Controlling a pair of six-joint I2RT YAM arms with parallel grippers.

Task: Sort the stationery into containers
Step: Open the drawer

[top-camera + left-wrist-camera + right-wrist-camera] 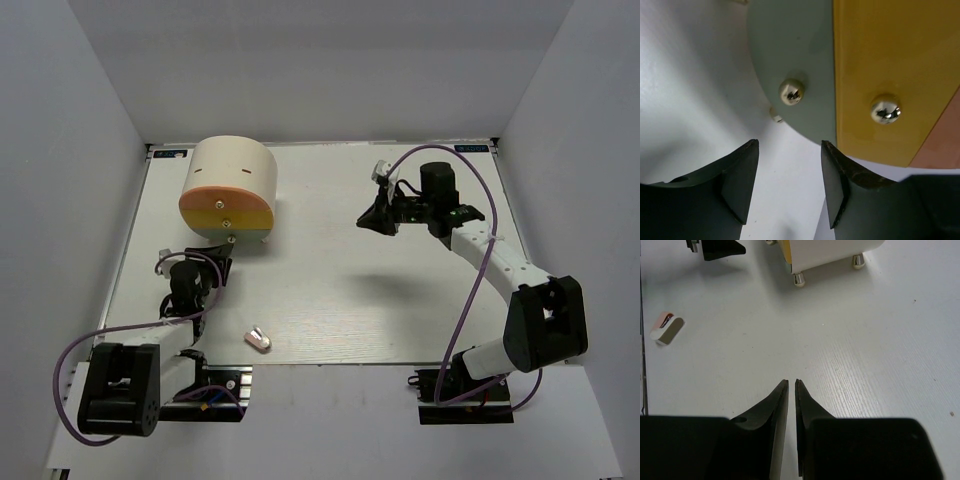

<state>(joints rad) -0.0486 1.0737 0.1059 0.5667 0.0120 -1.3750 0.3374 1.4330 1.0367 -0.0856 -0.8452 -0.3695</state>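
Two grippers and two task items are recorded on the white table (400, 300).

The cream cylindrical box (228, 190) is found at about 11 o'clock on the table in the top view. It lies on its side on small metal feet (799, 280), with its axis running from 12 to 6 o'clock and its round face turned toward 6 o'clock. An orange band is seen across the upper face and the yellow drawer front (880, 75) below it. Two shiny knobs are noted in the left wrist view, one on the drawer front (885, 109) and one on the pale panel beside it (791, 92).

The pink-white eraser (259, 339) is found at about 7 o'clock, near the near edge and well apart from the box. Its long axis is laid roughly from 10 to 4 o'clock in the top view. The pink end cannot be told from above.

The left gripper (790, 165) is pointed toward 12 o'clock, just short of the box face, low near the table. Its fingers are partly open and nothing is held.

The right gripper (792, 382) is located at about 2 o'clock and pointed toward 9 o'clock. Its fingertips are drawn almost together, only a sliver of gap is left, and nothing is gripped.
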